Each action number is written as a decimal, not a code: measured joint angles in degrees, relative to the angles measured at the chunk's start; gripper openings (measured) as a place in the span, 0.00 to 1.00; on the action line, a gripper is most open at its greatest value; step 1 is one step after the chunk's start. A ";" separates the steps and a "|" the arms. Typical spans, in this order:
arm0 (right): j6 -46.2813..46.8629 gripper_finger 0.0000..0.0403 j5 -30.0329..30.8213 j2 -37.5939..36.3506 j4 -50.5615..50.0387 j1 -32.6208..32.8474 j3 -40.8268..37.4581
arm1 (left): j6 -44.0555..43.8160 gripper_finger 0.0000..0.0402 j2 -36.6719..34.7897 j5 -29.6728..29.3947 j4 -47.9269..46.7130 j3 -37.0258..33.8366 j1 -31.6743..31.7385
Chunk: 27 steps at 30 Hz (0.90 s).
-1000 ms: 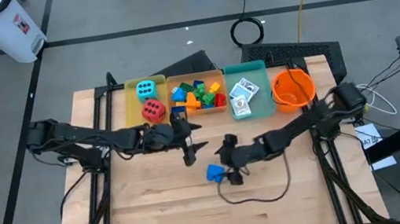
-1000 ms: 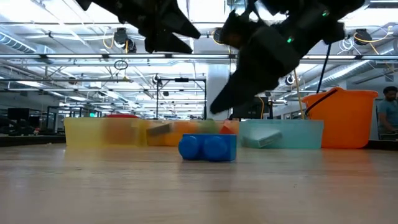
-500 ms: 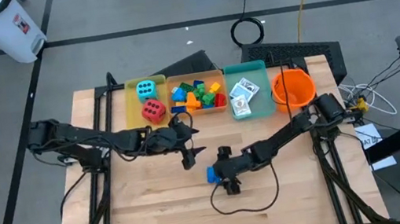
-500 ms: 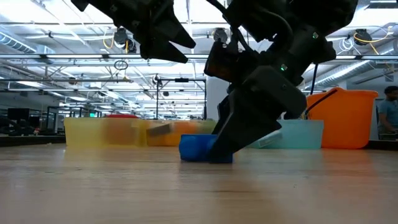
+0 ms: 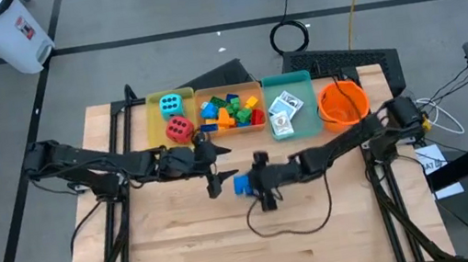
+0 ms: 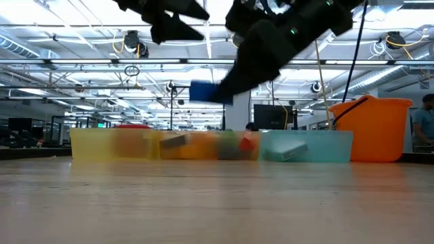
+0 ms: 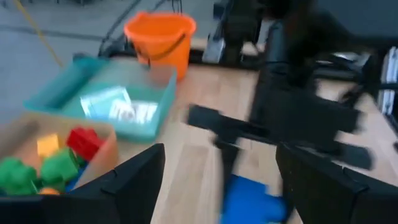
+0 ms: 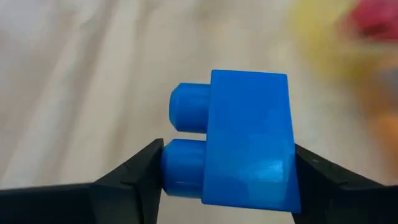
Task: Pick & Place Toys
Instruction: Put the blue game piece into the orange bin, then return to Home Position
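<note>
Right gripper (image 5: 246, 183) clamped on blue brick (image 5: 241, 184) | brick between its fingers, above table (image 5: 187, 250)

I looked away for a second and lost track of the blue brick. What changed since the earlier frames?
The right gripper came down on the blue brick, shut on it and lifted it off the table, carrying it toward the trays. The left gripper stayed hovering open nearby. The dice and other bricks in the trays did not move.

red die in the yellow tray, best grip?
Take the red die across two opposite flat faces, coming straight down: the yellow tray wall and the cyan die crowd its sides. The left end effector is free; the right end effector holds the blue brick.
</note>
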 joint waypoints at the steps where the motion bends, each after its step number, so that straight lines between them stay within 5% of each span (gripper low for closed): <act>1: -0.95 0.56 1.97 -1.45 0.03 -0.87 0.00 | 0.58 0.77 -0.56 -0.02 0.63 0.00 0.02; 6: -6.12 0.56 7.31 -6.86 -0.19 -8.03 0.00 | 4.19 0.78 -3.02 -0.18 1.55 0.02 0.04; 14: -6.53 0.56 4.35 -7.13 0.02 -23.42 0.00 | 5.69 0.76 -3.61 -0.19 1.50 0.02 0.04; 27: -3.05 0.87 -0.35 -3.11 2.78 -35.47 -0.02 | 5.66 0.78 -3.62 -0.18 1.02 0.02 0.04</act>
